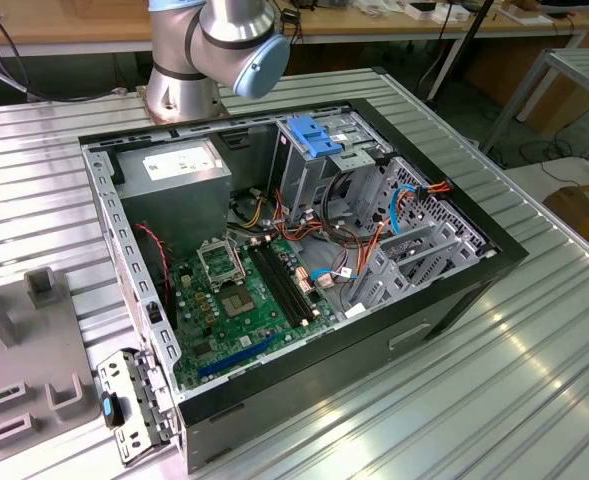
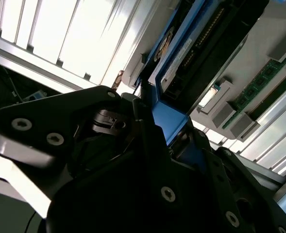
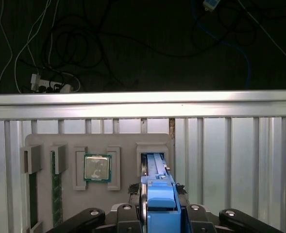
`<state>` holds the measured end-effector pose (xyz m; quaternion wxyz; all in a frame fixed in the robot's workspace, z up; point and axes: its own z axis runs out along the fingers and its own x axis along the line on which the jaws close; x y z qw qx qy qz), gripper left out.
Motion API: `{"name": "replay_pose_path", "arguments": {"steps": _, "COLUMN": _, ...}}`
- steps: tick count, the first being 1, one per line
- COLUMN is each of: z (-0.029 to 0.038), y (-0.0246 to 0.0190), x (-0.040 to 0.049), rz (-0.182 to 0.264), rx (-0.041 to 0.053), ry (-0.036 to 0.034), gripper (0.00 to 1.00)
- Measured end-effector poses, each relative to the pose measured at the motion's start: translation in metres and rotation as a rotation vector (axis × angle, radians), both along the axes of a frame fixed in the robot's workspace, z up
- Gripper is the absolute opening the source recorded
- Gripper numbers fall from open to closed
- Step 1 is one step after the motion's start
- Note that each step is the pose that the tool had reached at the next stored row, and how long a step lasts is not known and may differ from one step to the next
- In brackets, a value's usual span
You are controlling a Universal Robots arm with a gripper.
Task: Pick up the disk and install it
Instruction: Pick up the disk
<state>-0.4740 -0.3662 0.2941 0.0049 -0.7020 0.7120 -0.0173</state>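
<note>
The disk (image 3: 157, 187) stands on edge in a slot of the grey holder tray (image 3: 128, 145), its bright blue carrier rail facing the camera in the first wrist view. My gripper (image 3: 159, 209) straddles it, a black finger close against each side of the blue rail. In the second wrist view the blue rail of the disk (image 2: 169, 119) sits between the black fingers (image 2: 143, 126) of the gripper (image 2: 164, 131), with the drive's dark body running away beyond. The gripper appears shut on the disk, which is still in its slot.
The tray also holds a processor chip (image 3: 96, 167) and a green memory stick (image 3: 57, 194). The open computer case (image 1: 454, 300) lies on the ribbed metal table, with a blue bracket (image 1: 311, 135) on its tall bay and a perforated drive cage (image 1: 414, 230). The arm's base (image 1: 189, 80) stands behind the case.
</note>
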Motion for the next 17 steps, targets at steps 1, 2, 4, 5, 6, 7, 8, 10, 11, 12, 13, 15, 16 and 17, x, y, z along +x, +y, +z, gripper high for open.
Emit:
{"name": "replay_pose_path", "arguments": {"steps": 1, "z": 0.0000, "y": 0.0000, "x": 0.0000, "rz": 0.000, "rx": 0.0000, "ry": 0.0000, "gripper": 0.37}}
{"name": "replay_pose_path", "arguments": {"steps": 2, "z": 0.0000, "y": 0.0000, "x": 0.0000, "rz": 0.000, "rx": 0.0000, "ry": 0.0000, "gripper": 0.37}}
{"name": "replay_pose_path", "arguments": {"steps": 4, "z": 0.0025, "y": 0.0001, "x": 0.0000, "rz": 0.000, "rx": 0.0016, "ry": -0.0004, "gripper": 0.37}}
{"name": "replay_pose_path", "arguments": {"steps": 5, "z": 0.0061, "y": 0.0000, "x": 0.0000, "rz": 0.000, "rx": 0.0014, "ry": 0.0000, "gripper": 0.37}}
{"name": "replay_pose_path", "arguments": {"steps": 6, "z": 0.0147, "y": 0.0000, "x": 0.0000, "rz": 0.000, "rx": 0.0014, "ry": -0.0001, "gripper": 0.37}}
{"name": "replay_pose_path", "arguments": {"steps": 7, "z": 0.0209, "y": 0.0000, "x": 0.0000, "rz": 0.000, "rx": 0.0014, "ry": 0.0000, "gripper": 0.37}}
{"name": "replay_pose_path", "arguments": {"steps": 8, "z": 0.0258, "y": 0.0000, "x": 0.0000, "rz": 0.000, "rx": 0.0014, "ry": -0.0001, "gripper": 0.37}}
{"name": "replay_pose_path", "arguments": {"steps": 10, "z": 0.0380, "y": 0.0000, "x": 0.0000, "rz": 0.000, "rx": 0.0014, "ry": -0.0001, "gripper": 0.37}}
{"name": "replay_pose_path", "arguments": {"steps": 11, "z": 0.0462, "y": 0.0001, "x": 0.0000, "rz": 0.000, "rx": 0.0013, "ry": 0.0000, "gripper": 0.37}}
{"name": "replay_pose_path", "arguments": {"steps": 12, "z": 0.0519, "y": 0.0001, "x": 0.0000, "rz": 0.000, "rx": 0.0014, "ry": -0.0001, "gripper": 0.37}}
{"name": "replay_pose_path", "arguments": {"steps": 13, "z": 0.0559, "y": 0.0001, "x": 0.0000, "rz": 0.000, "rx": 0.0014, "ry": -0.0001, "gripper": 0.37}}
{"name": "replay_pose_path", "arguments": {"steps": 15, "z": 0.0641, "y": 0.0001, "x": 0.0000, "rz": 0.000, "rx": 0.0014, "ry": -0.0001, "gripper": 0.37}}
{"name": "replay_pose_path", "arguments": {"steps": 16, "z": 0.0704, "y": 0.0001, "x": 0.0000, "rz": 0.000, "rx": 0.0013, "ry": 0.0000, "gripper": 0.37}}
{"name": "replay_pose_path", "arguments": {"steps": 17, "z": 0.0716, "y": 0.0001, "x": 0.0000, "rz": 0.000, "rx": 0.0015, "ry": -0.0002, "gripper": 0.37}}
